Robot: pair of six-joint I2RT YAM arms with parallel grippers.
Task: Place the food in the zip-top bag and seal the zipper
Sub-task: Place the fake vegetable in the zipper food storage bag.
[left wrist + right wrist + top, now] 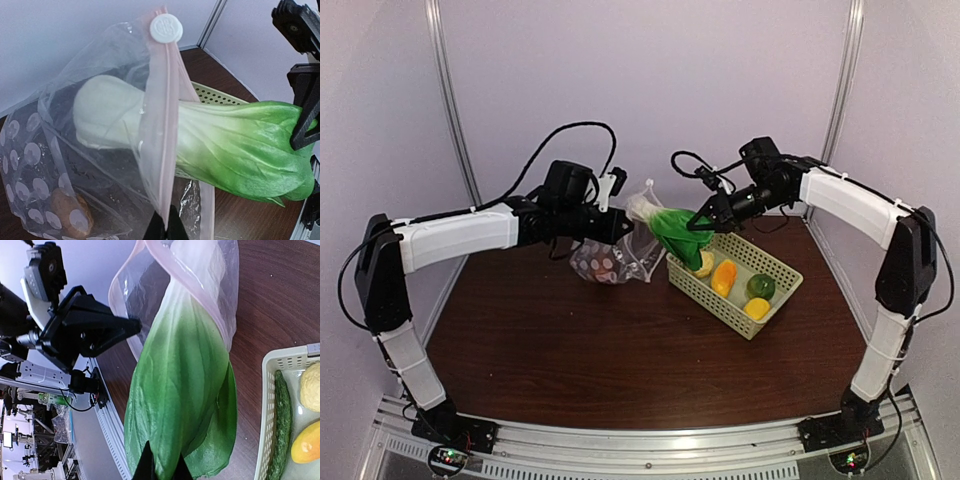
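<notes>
Nearest, the right end effector [160,465] is clamped on the leaf end of the bok choy [185,380]. Its long axis runs crosswise, white stem inside the bag [100,55], which the left end effector [164,230] pinches at the zipper [167,100].

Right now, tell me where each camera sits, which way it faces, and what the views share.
Top external: above and behind the robot, looking down at the table, left arm, right arm, basket and zip-top bag.
Left wrist: on the left arm, looking past its left gripper, shut on the zipper, toward the right gripper.
Right wrist: on the right arm, looking past its own fingertips along the leafy vegetable toward the left gripper.
Shared: all three show the vegetable partly inside the bag's mouth.
</notes>
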